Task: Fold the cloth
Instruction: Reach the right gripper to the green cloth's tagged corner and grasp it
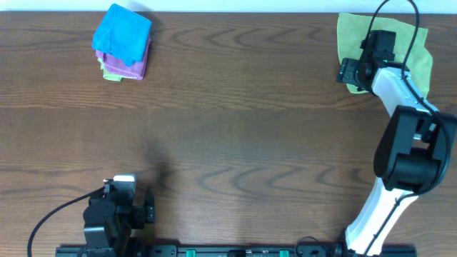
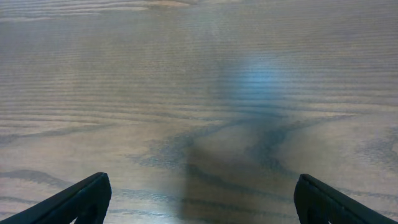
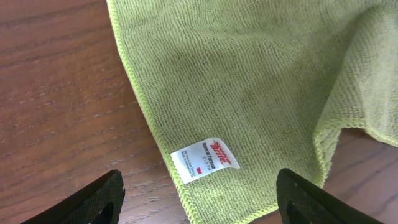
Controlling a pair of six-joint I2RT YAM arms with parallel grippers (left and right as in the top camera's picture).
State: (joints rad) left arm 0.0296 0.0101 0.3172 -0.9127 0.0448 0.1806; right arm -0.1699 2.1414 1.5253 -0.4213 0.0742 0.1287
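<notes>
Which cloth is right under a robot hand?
The light green cloth, beneath the right gripper; the blue cloth and purple cloth lie far away.

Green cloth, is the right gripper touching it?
Cannot tell. The right wrist view shows the open right gripper over the green cloth, its fingers either side of the tag, but not its height.

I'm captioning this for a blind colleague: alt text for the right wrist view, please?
A light green cloth lies on a wooden table, a white tag at its edge. The right tool is open over it, fingers either side of the tag.
</notes>
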